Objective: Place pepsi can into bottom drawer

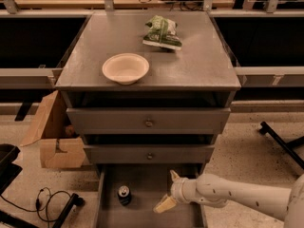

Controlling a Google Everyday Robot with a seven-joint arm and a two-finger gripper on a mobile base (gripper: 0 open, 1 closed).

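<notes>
The pepsi can stands upright on the floor of the open bottom drawer, at its left side, dark with a silver top. My gripper is over the right part of the same drawer, a short way right of the can and apart from it. Its two pale fingers are spread wide and hold nothing. The white arm runs off to the lower right.
A cream bowl and a green snack bag sit on the cabinet top. Two knobbed drawers above are closed. A cardboard box and cables lie on the floor at left; a black stand leg is at right.
</notes>
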